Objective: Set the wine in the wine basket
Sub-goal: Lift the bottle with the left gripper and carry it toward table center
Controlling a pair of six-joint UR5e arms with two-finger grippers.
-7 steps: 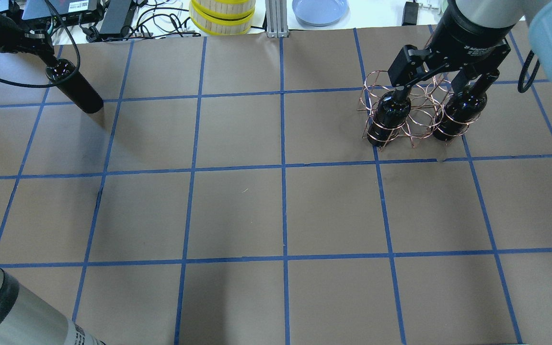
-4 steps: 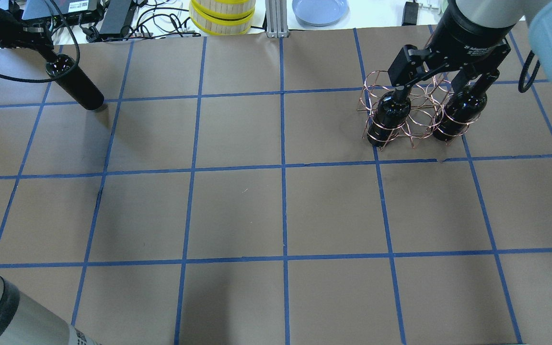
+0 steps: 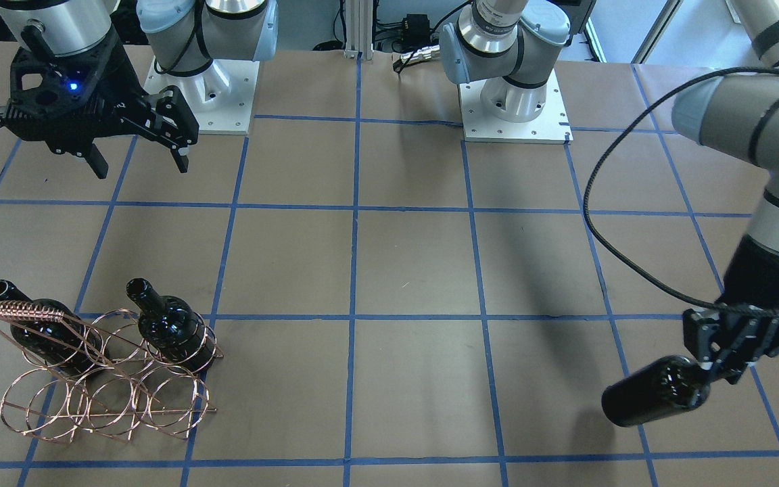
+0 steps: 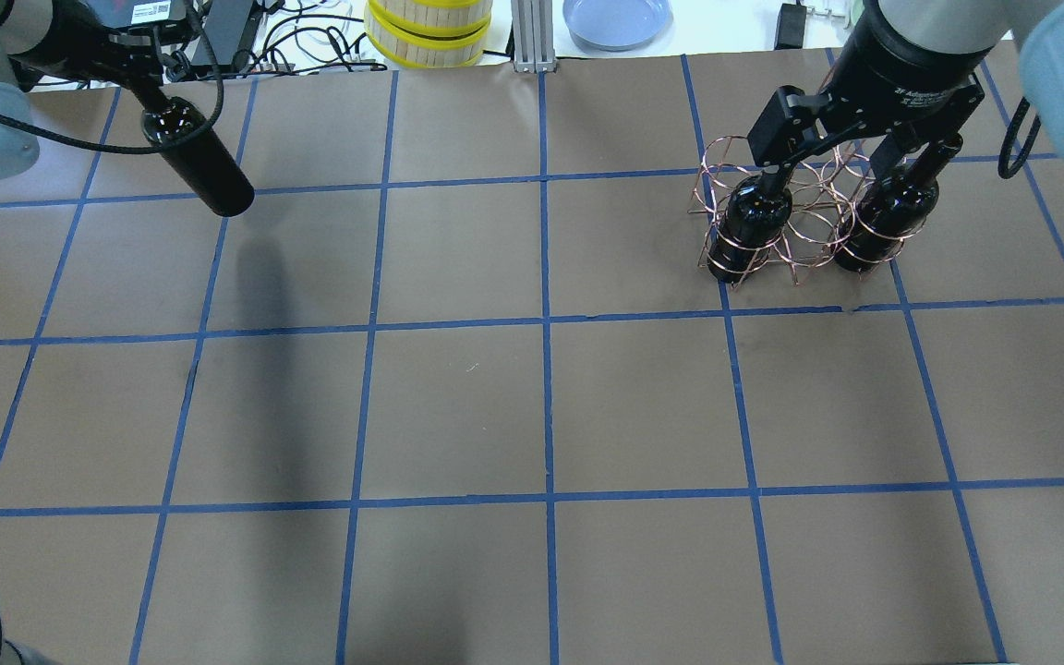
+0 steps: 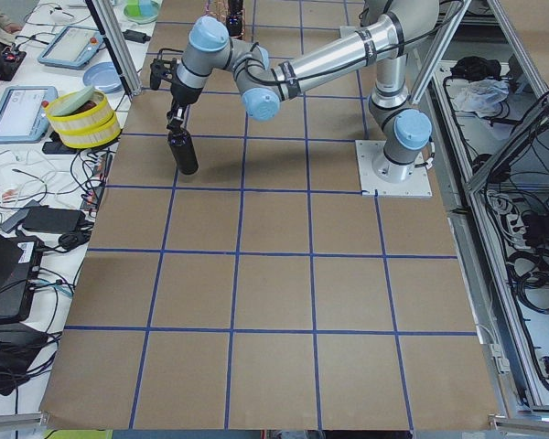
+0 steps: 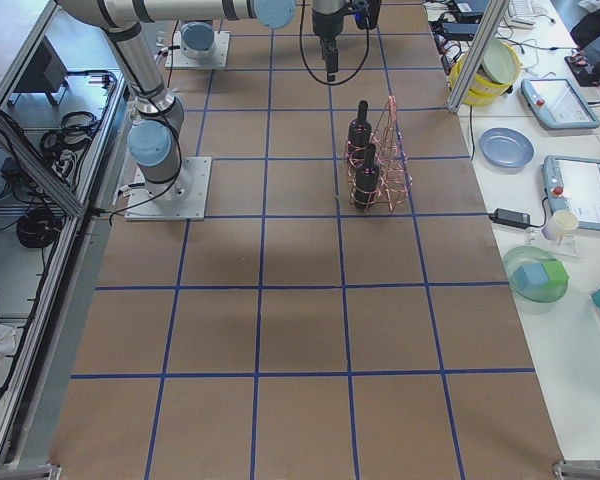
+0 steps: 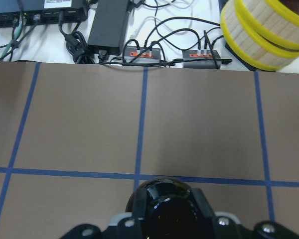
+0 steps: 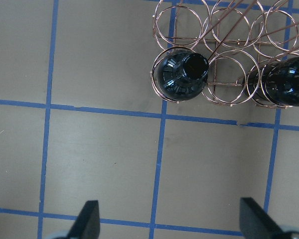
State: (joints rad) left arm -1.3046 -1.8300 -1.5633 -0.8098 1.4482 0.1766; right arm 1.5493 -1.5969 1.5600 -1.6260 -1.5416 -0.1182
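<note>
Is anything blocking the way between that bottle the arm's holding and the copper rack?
Nothing visible: only bare table lies between the held wine and the wine basket. Two bottles fill its end rings; the open right gripper hangs raised nearby.

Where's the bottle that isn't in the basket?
Overhead view, far-left back corner: the bottle hangs tilted by its neck in the left hand, across the table from the basket.
</note>
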